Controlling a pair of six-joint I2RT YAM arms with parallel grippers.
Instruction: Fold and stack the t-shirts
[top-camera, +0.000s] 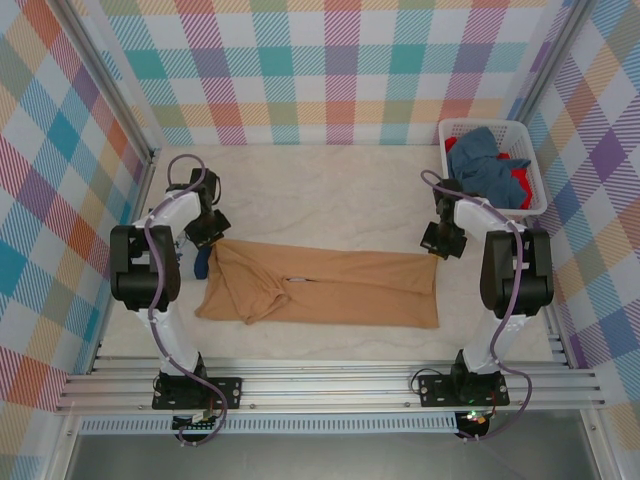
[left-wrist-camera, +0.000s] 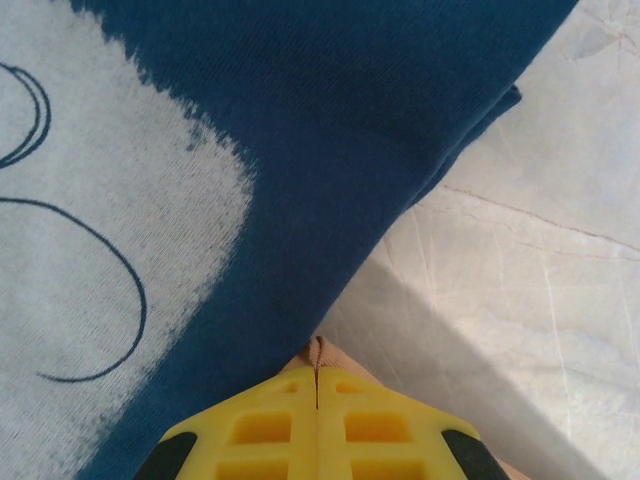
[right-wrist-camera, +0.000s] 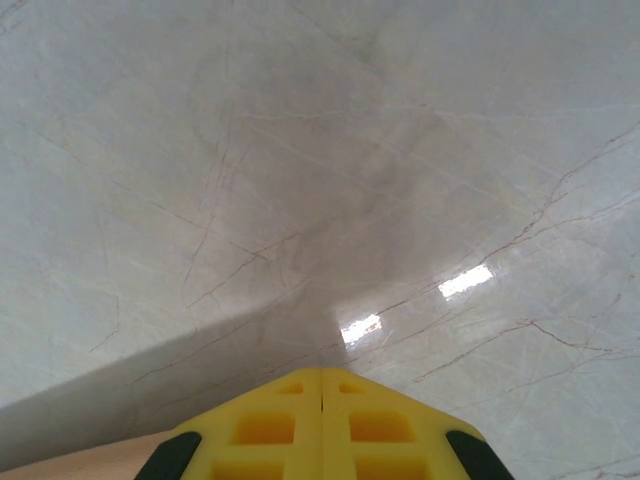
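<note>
**Inspector:** Start with what lies closest to the arm bases.

**Clerk:** The tan shirt (top-camera: 340, 290) lies flat on the table (top-camera: 330, 190), drawn out as a long band from left to right. Its left end is rumpled. Its right end is square and smooth.

**Inspector:** Left gripper?

**Clerk:** The left gripper (left-wrist-camera: 317, 385) sits at the far left corner of that band. Its yellow jaws are pressed together, and a small ridge of tan cloth is pinched between their tips. Recorded as holding the tan shirt.

**Inspector:** Right gripper?

**Clerk:** The right gripper (right-wrist-camera: 321, 378) sits at the far right corner of the band. Its jaws are fully together, with no gap. In the wrist view, tan cloth shows just below and to the left of them. I cannot tell whether any is caught between them.

**Inspector:** Beyond the left jaws?

**Clerk:** A navy shirt (left-wrist-camera: 380, 120) with a pale print (left-wrist-camera: 90, 250) bearing thin dark lines. It lies on the table just past the jaw tips. From above, a dark edge of it shows beside the tan shirt's left end, under the arm.

**Inspector:** Further back?

**Clerk:** Marble-patterned table top, then a white basket (top-camera: 485, 123) in the far right corner. It holds a blue shirt (top-camera: 485, 160) piled over a red shirt (top-camera: 518, 185). A checked wall (top-camera: 340, 70) stands behind.
</note>
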